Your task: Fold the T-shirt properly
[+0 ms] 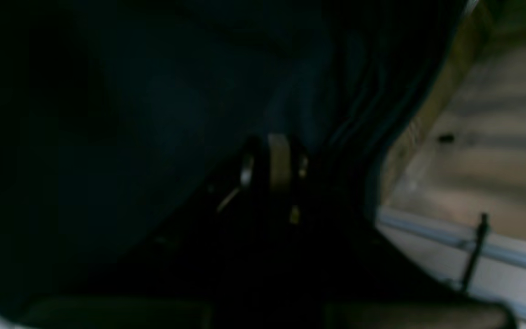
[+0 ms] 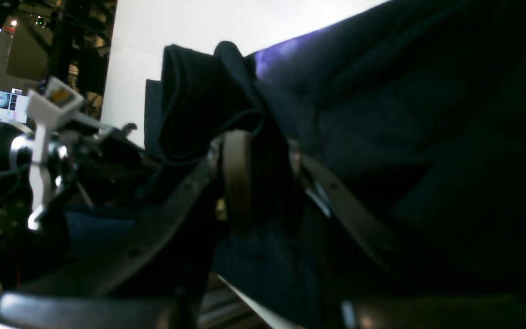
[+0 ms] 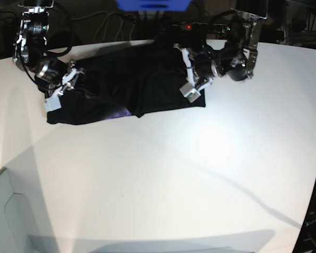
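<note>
**Both pincers on the T-shirt, far side of the bench**

T-shirt (image 3: 121,87): black, lying as a long crumpled band across the far part of the white bench (image 3: 163,179), running between the two arms. Front edge uneven, with a small point of cloth hanging toward the camera near the middle. Rest of the bench in front of it is bare white.

Left pincer (image 1: 274,157): at the end of the shirt that sits on the right in the base view. Jaws drawn together to a narrow gap, down in the dark cloth. Wrist view is very dark and blurred; cloth fills most of it, so I can't confirm from it whether fabric sits between the tips. Bench edge and floor show at that view's right.

Right pincer (image 2: 254,173): at the opposite end, on the left in the base view. Jaws part-closed on a bunched fold of the T-shirt; the fold stands up above the fingertips, and more cloth spreads away to the right of that view. White bench surface visible behind the fold.

Both arms reach in from the far edge of the bench, wrists low over the cloth.
</note>
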### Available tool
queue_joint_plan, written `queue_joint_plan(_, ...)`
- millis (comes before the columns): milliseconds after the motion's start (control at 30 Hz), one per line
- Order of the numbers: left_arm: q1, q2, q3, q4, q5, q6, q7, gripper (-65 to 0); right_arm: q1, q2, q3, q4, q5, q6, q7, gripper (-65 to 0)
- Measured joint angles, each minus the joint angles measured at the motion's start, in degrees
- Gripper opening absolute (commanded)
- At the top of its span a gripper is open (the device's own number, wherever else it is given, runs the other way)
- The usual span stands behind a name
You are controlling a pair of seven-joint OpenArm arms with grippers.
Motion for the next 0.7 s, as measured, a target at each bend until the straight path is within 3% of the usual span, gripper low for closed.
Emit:
queue_joint_plan(233,-5.42,0.66,10.99,-0.11,-0.33,0.02,-0.04,-61.0,0.0,0.02,0.0,0.0,0.0,0.02,-0.02,-52.5)
queue_joint_plan(467,-10.34,3.56,14.88,-0.11,-0.42,-0.37,-0.24,-60.8,-0.02,0.0,0.0,0.0,0.02,0.02,0.02,-52.5)
queue_joint_plan(700,-12.61,4.02,16.09,-0.15,-0.17,-0.33,-0.07,-60.8,-0.52,0.0,0.02,-0.02,0.0,0.02,-0.07,-52.5)
